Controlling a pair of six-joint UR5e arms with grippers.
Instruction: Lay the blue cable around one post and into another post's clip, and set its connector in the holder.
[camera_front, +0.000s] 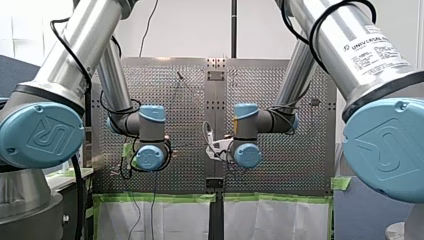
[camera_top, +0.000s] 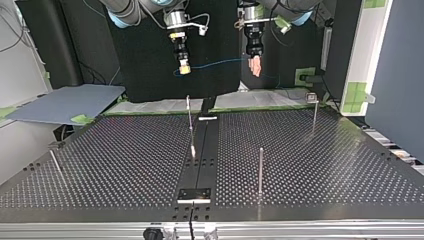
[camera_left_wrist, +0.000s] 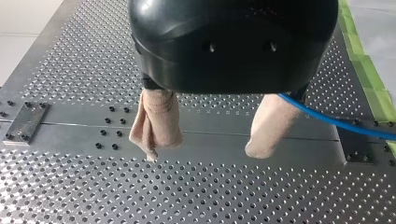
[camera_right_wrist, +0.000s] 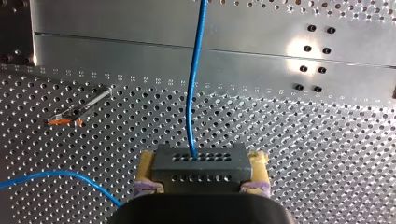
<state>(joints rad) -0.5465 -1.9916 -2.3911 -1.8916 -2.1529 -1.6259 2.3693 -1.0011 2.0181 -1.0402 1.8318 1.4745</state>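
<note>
1. The connector (camera_right_wrist: 200, 167) is a dark, rigid block with rows of small holes. It sits clamped between the yellow pads (camera_right_wrist: 147, 164) of my right tool (camera_top: 184, 68), up in the air above the counter (camera_top: 320, 165).
2. The blue cable (camera_right_wrist: 192, 93) leaves the connector's face. In the top view it runs across to my left tool (camera_left_wrist: 204, 151) and on past it, out of sight behind the counter.
3. My left tool stands wide, its beige pads (camera_left_wrist: 159, 121) well apart with nothing between them. The cable passes just beside one pad, outside the gap; I cannot tell whether it touches.
4. As I judge it, the cable is thin, light and limp. It hangs in loose curves and will go wherever it is dragged, so it needs tension from both ends to stay round a post.
5. It also looks smooth. A light pinch may let it slide — handy for feeding, risky for holding.
6. The connector is the stiff part and the natural hold. Grip its flat sides, as now, and keep the cable's exit free so the wire doesn't kink.
7. For the cable itself, the left tool would best close across the wire, somewhat away from the connector.
8. The posts are thin and upright — a tall one (camera_top: 260, 167) towards the top view's front, and another (camera_top: 313, 115) further back with a small clip-like head. A hard pull might bend them.
</note>
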